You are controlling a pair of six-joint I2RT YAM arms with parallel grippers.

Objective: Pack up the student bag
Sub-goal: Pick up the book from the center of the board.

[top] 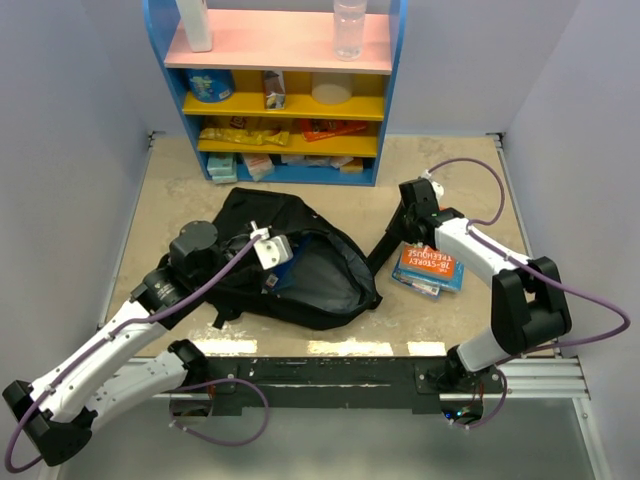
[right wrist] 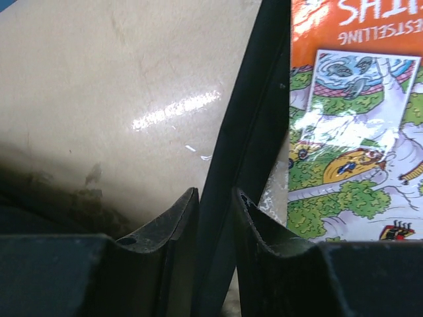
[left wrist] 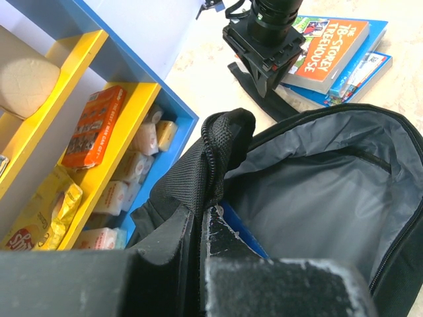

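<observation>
The student bag lies mid-way along the bench, mouth open, with the left claw pressed together on its zip rim and holding the rim raised. The right claw, just right of the bag, has its fingers narrowly apart either side of a black shoulder strap; whether they pinch it cannot be told. Just beside the strap lies an orange book titled "78-Storey Treehouse", on top of blue books.
</observation>
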